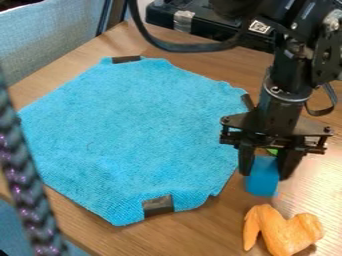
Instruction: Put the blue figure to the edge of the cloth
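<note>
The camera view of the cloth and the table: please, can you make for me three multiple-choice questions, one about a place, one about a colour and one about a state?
1. Where does the orange piece lie?
A) On the table, off the cloth
B) In the middle of the cloth
C) Under the cloth

2. Which colour is the cloth?
A) Red
B) White
C) Blue

3. What is the state of the blue block?
A) Lying flat on the cloth
B) Held between the fingers of the tool
C) Lying loose, away from the tool

Right letters:
1: A, since bare wood shows between the orange piece and the cloth.
2: C, since its whole visible surface is blue.
3: B, since one dark finger stands at each side of the block.
</note>
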Motion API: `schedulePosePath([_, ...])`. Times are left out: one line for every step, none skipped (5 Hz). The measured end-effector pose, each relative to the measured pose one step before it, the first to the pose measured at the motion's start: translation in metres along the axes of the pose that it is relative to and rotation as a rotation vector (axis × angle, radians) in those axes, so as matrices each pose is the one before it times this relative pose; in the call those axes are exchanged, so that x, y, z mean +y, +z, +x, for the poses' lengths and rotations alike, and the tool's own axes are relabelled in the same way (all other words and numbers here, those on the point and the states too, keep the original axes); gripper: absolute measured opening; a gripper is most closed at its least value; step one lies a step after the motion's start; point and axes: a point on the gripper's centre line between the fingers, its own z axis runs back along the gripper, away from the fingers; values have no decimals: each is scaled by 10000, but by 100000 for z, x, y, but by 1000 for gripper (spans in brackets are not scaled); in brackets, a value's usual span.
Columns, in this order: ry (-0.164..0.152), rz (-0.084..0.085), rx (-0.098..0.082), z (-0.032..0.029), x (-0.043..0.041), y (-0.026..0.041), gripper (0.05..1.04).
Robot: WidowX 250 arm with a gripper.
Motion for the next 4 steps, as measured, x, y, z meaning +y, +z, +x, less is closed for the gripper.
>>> schedulePosePath([-39, -48, 329, -247, 499, 53, 547])
schedulePosePath([22, -161, 226, 119, 873, 523, 547])
schedulePosePath([23, -175, 72, 291, 1502, 1061, 547])
schedulePosePath([165, 91, 88, 1121, 1905, 10, 547])
